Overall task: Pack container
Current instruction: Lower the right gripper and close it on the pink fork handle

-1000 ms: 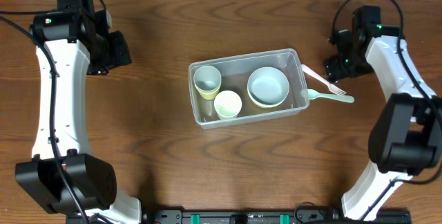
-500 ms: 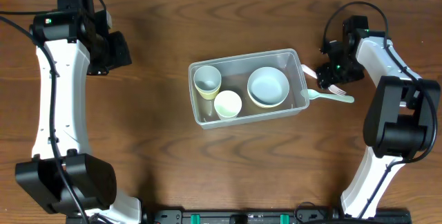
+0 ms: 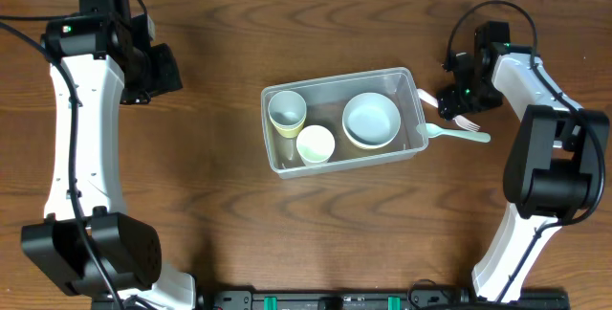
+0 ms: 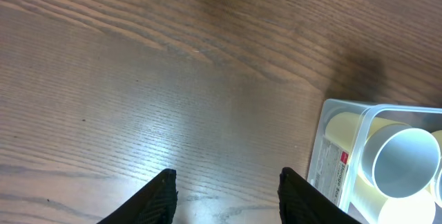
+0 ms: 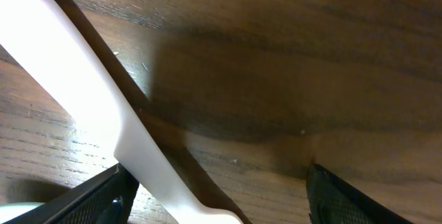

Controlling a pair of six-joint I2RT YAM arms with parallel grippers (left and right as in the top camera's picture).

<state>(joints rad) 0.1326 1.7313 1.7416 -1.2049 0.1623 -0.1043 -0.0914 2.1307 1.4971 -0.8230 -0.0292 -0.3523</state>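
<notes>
The container [image 3: 335,80] is parked mid-table, loaded with two cups [image 3: 287,111] and a bowl [image 3: 371,120]. The right gripper [image 5: 221,191] is spread wide around a fork handle [image 5: 90,86] just right of it, nothing pinched. The left gripper [image 4: 228,196] is held partly open over bare wood, well off left

The dark brown wooden table [image 3: 210,205] is showing fine grain under a smooth satin finish, and it is catching a pale sheen in the middle of the left wrist view. The clear rectangular plastic container [image 3: 335,79] is looking glossy and see-through, with a printed sticker [image 4: 336,175] on it. The pale blue round bowl [image 3: 371,119] and the cream round cup [image 3: 316,143] inside are looking smooth and matt. The pale pink plastic fork [image 5: 90,92] is looking smooth and faintly shiny. The white arm casings [image 3: 81,147] are gleaming like hard plastic.
</notes>
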